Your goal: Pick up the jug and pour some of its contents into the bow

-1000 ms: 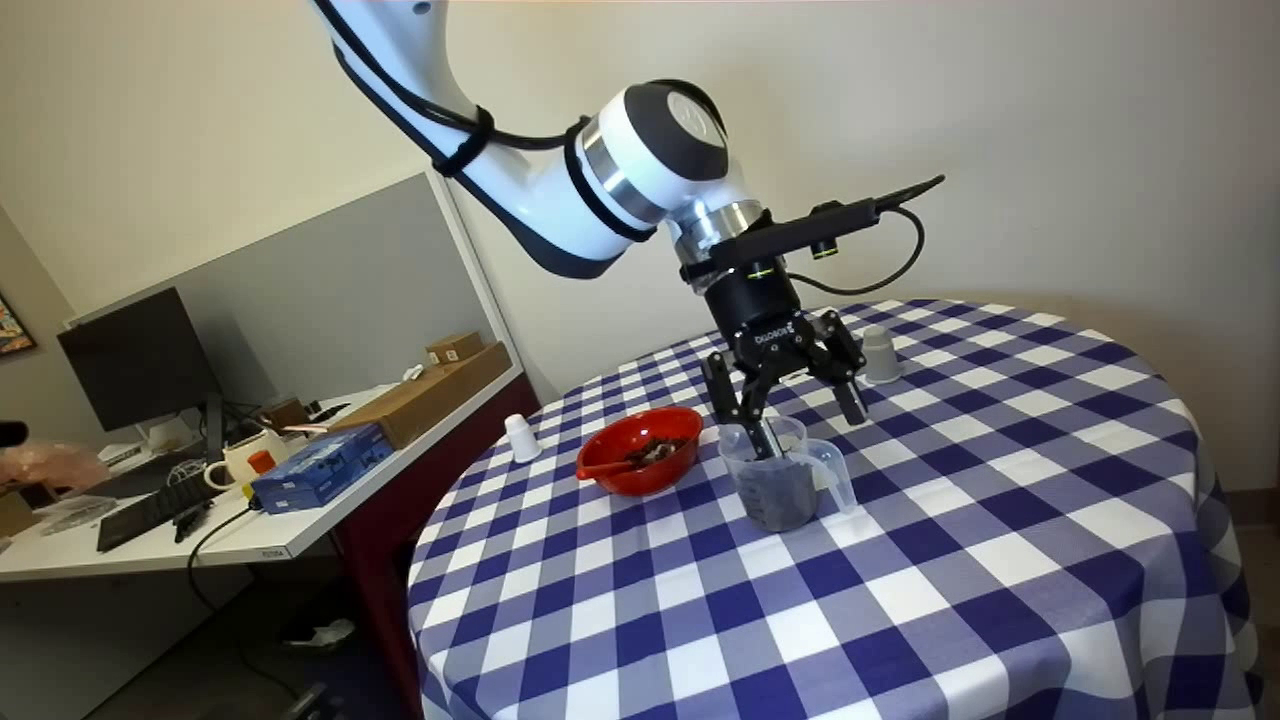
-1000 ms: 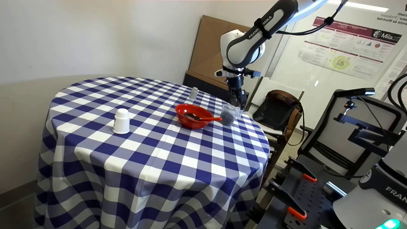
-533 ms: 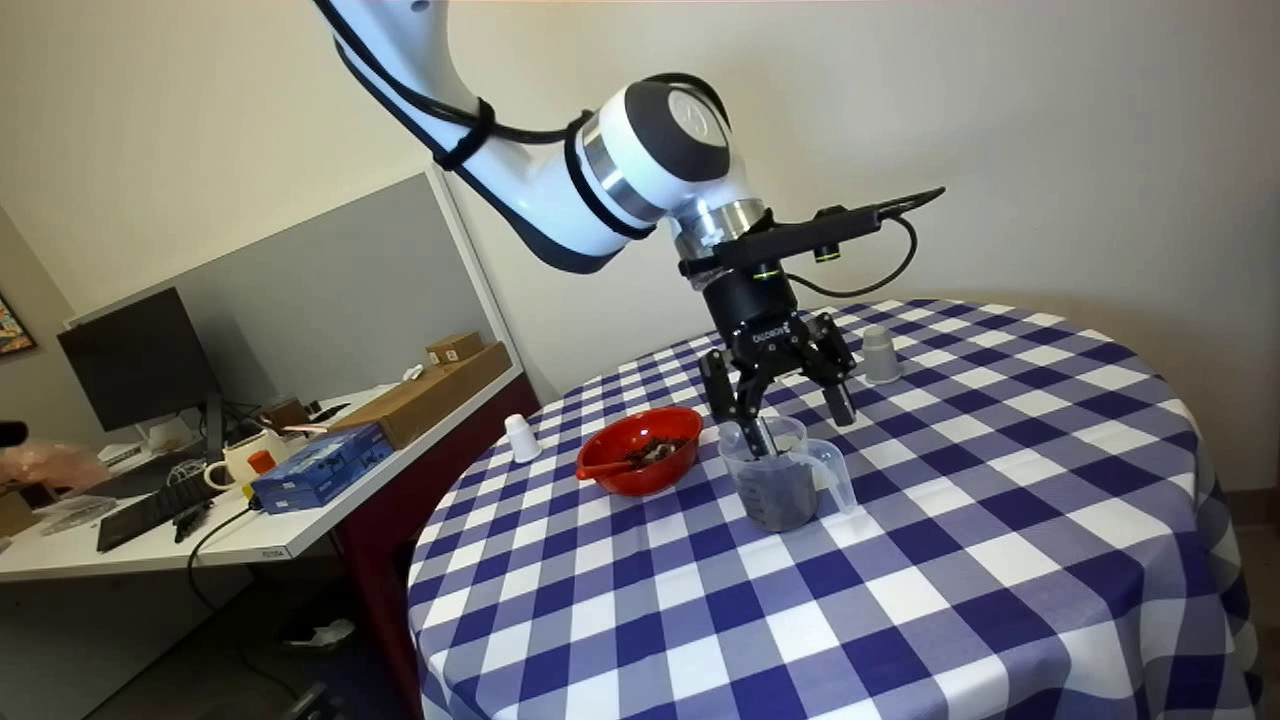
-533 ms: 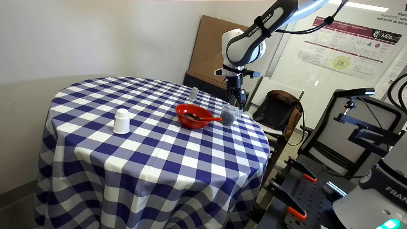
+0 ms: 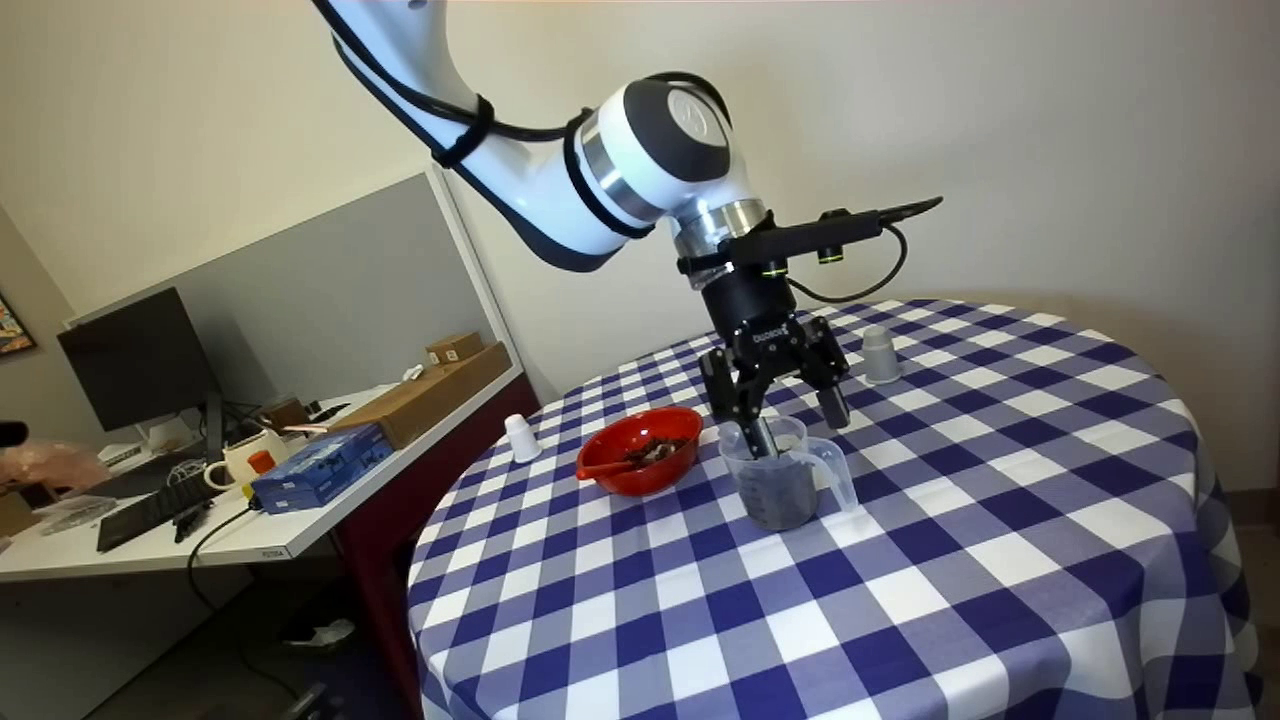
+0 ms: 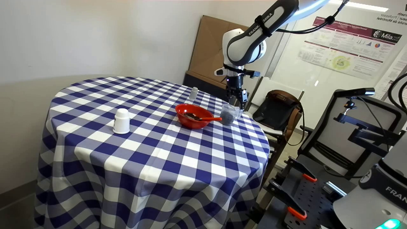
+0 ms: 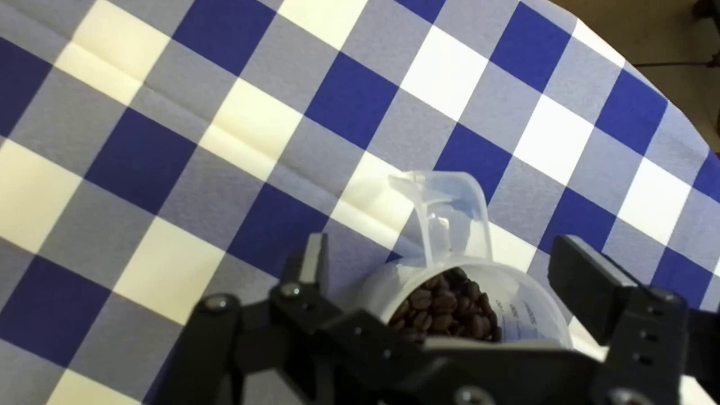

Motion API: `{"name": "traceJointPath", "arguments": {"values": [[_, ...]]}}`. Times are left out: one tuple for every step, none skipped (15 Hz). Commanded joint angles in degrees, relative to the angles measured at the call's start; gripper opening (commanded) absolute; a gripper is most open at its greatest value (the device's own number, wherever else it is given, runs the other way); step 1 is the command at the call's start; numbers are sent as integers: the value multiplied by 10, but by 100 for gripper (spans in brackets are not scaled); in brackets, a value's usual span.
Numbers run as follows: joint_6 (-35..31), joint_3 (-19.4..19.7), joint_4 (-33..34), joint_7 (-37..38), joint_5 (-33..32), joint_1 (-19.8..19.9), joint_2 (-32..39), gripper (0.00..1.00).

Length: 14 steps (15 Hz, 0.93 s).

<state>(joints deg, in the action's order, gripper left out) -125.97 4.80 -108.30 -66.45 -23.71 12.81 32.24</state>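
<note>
A clear plastic jug [image 5: 778, 495] with a handle stands upright on the checked tablecloth; it also shows in an exterior view [image 6: 227, 117]. The wrist view shows dark brown beans inside the jug [image 7: 534, 306] and its handle pointing away from the gripper. A red bowl [image 5: 640, 484] with some dark contents and a red handle sticking out stands beside the jug, also seen in an exterior view [image 6: 190, 123]. My gripper [image 5: 798, 428] is open over the jug's rim. In the wrist view, the fingers of the gripper [image 7: 441, 250] are wide apart, one each side of the jug. The gripper body hides part of the jug.
A white cup-like object [image 5: 880, 356] stands behind the gripper, and another white one [image 5: 522, 438] stands beyond the bowl. The round table's edge [image 6: 265, 152] runs near the jug. A desk [image 5: 250, 535] with boxes stands beside the table.
My wrist has tilted slightly, so the camera mount sits lower and one finger has shifted a little toward the jug. The jug and bowl have not moved.
</note>
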Motion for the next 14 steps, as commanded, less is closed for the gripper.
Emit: {"name": "traceJointPath", "arguments": {"values": [[-11, -2, -24, -31, 12, 12, -16, 100], [-11, -2, -27, -36, 13, 15, -17, 100], [-10, -1, -31, -39, 14, 17, -18, 100], [-10, 0, -34, -43, 14, 20, -19, 100], [-10, 1, -36, -45, 13, 21, -20, 100], [-10, 2, -37, -48, 14, 23, -20, 98], [-10, 2, -36, -48, 13, 24, -19, 74], [-10, 2, -36, -48, 13, 24, -19, 73], [-11, 2, -35, -50, 13, 24, -19, 67], [-11, 1, -34, -51, 12, 24, -19, 60], [-10, 1, -33, -51, 12, 23, -19, 53], [-10, 1, -33, -50, 11, 21, -20, 45], [-10, 1, -32, -49, 10, 20, -20, 38], [-10, 1, -31, -48, 10, 19, -20, 28]]}}
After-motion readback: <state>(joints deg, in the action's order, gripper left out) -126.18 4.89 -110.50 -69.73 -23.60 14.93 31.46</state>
